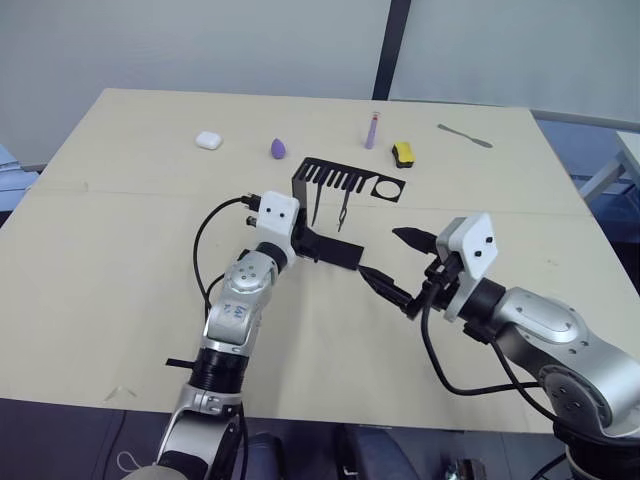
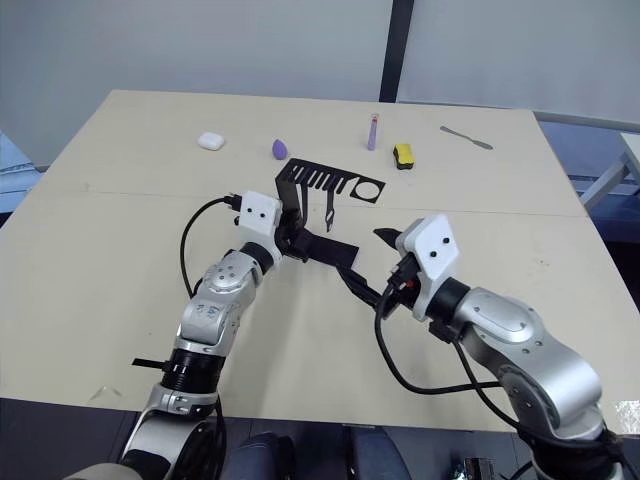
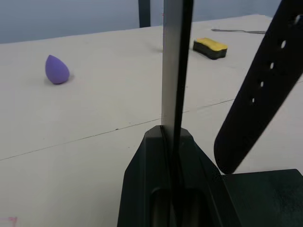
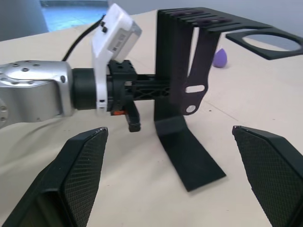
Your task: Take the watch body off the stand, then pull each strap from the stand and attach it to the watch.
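Observation:
The stand is a thin black bracket standing mid-table, with a comb-slotted top arm and an empty ring hole. Two black straps hang from the comb, one nearer the upright and one beside it. The holed strap shows in the left wrist view. My left gripper is shut on the stand's upright, low down near the base. My right gripper is open, its fingers spread wide just in front of the stand's flat base. The watch body is out of view.
Along the far side of the table lie a white earbud case, a purple egg-shaped sponge, a purple tube, a yellow-and-black block and a grey utensil. Black cables loop off both wrists.

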Robot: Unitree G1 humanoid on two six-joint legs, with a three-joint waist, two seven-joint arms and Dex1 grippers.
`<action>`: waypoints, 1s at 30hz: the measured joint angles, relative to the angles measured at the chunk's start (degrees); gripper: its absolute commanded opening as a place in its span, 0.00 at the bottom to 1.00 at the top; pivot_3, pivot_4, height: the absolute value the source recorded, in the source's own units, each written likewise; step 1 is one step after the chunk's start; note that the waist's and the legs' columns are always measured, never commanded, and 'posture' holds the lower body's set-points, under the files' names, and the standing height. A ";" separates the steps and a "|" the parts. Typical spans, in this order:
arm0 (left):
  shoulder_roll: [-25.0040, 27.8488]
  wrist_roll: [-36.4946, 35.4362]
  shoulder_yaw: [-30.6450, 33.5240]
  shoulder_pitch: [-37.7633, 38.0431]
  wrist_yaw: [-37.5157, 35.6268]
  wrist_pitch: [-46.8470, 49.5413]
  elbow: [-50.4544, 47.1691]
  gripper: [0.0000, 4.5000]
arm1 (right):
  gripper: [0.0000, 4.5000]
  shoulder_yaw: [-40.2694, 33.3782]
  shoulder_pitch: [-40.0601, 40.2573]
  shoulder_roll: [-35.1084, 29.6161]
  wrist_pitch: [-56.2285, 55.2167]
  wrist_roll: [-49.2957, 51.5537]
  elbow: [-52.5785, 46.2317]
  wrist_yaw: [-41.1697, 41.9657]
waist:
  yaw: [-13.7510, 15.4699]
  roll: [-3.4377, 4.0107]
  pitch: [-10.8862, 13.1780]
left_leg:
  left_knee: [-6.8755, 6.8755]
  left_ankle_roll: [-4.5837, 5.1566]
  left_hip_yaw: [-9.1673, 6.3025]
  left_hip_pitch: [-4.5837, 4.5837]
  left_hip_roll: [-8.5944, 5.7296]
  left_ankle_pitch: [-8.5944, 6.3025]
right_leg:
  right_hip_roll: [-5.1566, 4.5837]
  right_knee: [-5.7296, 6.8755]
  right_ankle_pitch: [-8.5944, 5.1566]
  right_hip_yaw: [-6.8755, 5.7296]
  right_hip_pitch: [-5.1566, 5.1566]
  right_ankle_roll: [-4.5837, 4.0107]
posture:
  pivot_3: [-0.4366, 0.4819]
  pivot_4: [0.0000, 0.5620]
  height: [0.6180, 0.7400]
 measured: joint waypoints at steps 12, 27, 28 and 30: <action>-0.89 1.26 -0.19 0.03 0.99 -0.13 -0.44 0.00 | 1.00 6.72 -7.56 16.21 6.58 -9.41 3.21 -16.18 | 0.04 0.00 0.00 | 0.09 -0.06 0.14 -0.36 -0.01 0.08 | -0.02 0.25 0.00 0.07 -0.58 -0.02 | 0.48 0.27 1.00; -1.04 2.02 -0.31 -0.08 0.98 -0.74 -0.46 0.00 | 0.22 10.48 -16.59 28.37 -1.33 -21.77 20.25 -19.47 | -0.11 0.01 -0.01 | 0.16 -0.07 0.10 -0.79 0.00 0.16 | -0.03 0.33 0.03 0.00 -0.96 -0.08 | 0.48 0.27 1.00; -1.09 2.02 -0.32 -0.08 0.97 -0.76 -0.46 0.00 | 0.12 10.58 -16.62 28.35 -1.64 -22.18 20.24 -19.38 | -0.11 0.01 -0.01 | 0.16 -0.07 0.10 -0.80 0.00 0.16 | -0.04 0.32 0.03 0.00 -0.96 -0.08 | 0.48 0.27 1.00; -1.08 2.04 -0.29 -0.11 0.99 -0.82 -0.42 0.00 | 0.01 11.04 -16.58 27.86 -2.09 -23.05 20.21 -18.81 | -0.12 0.01 -0.01 | 0.16 -0.06 0.10 -0.81 0.00 0.15 | -0.05 0.31 0.03 -0.01 -0.97 -0.08 | 0.48 0.27 1.00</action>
